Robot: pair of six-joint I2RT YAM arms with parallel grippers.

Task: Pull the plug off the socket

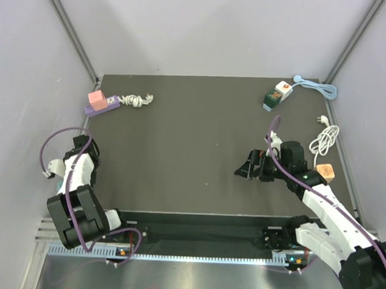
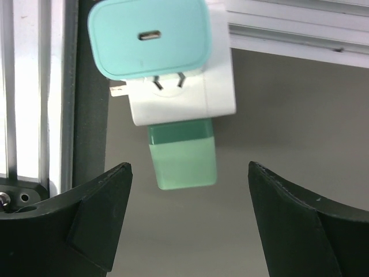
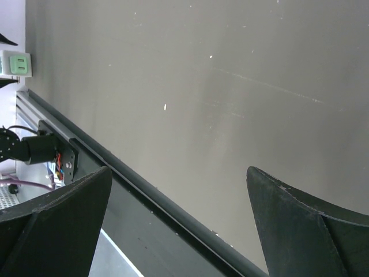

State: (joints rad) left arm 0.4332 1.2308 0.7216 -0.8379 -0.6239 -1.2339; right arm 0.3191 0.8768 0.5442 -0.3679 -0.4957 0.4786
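The teal plug (image 2: 149,37) sits at the left edge of the table (image 1: 193,138), hard by the aluminium rail (image 2: 26,86), with its two metal prongs (image 2: 167,82) showing where they enter the white socket block (image 2: 190,98). It looks only partly seated, though how deep the prongs go cannot be told. The left gripper (image 2: 189,167) is spread wide with nothing between its fingers (image 2: 101,213). The socket's green end (image 2: 183,158) lies just ahead of the gap between the fingertips, and the plug lies further on. The step in hand is likely the approach and grasp, and it would go best if the gripper advances past the green end and the white body before closing, so that the pads land on the flat teal sides alone. Closing short would clamp the socket instead. The pull should then run straight along the line of the prongs, since any twist could bind them. Nothing appears to anchor the socket, so it may simply ride along with the plug. The right gripper (image 1: 246,167), also wide apart and empty, hangs over bare table well away to the right and would have to cross over to pin the white block down
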